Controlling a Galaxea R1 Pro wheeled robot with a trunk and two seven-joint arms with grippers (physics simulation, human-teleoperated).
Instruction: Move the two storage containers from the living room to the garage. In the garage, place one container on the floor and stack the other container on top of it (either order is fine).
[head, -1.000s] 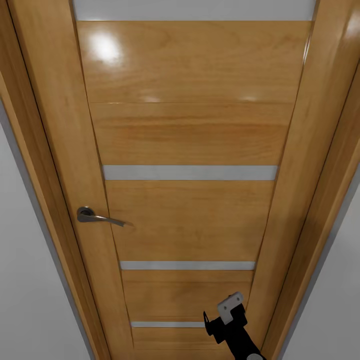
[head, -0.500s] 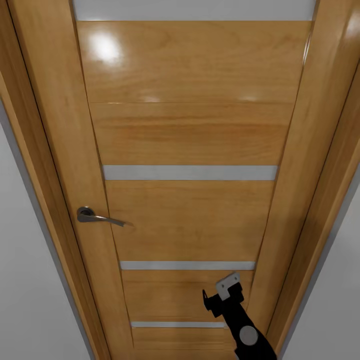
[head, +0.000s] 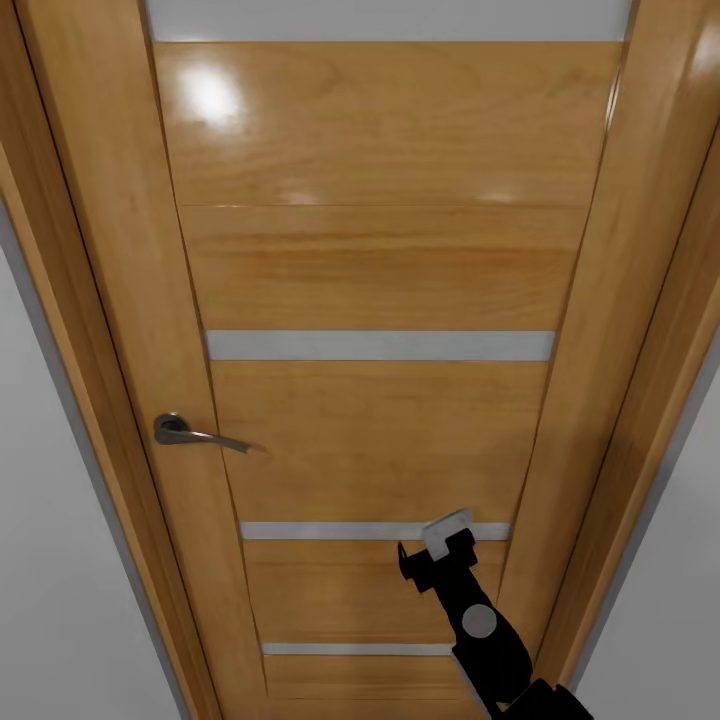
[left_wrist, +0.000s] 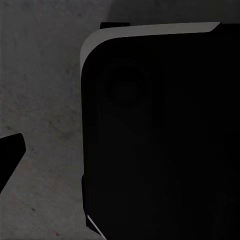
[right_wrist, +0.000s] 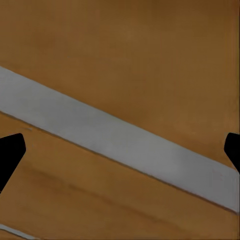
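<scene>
Door (head: 380, 270): orange wood, grey glazed strips, shut, faces robot. Lever handle (head: 195, 433) at 9 o'clock.
Right claw (head: 432, 560) at 5 o'clock, raised near door panel; fingertips (right_wrist: 10, 155) spread wide, empty.
Left claw: state cannot tell; fingertip (left_wrist: 10, 155) over grey floor (left_wrist: 40, 100).
Storage containers: absent here.
Risk: claw well apart from handle; pushing the panel likely leaves the latch shut, or arm jams against it.
Writing: none legible.

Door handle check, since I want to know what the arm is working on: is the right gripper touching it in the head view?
No: the right gripper is up against the door's lower panels, well apart from the door handle near the left edge.
</scene>
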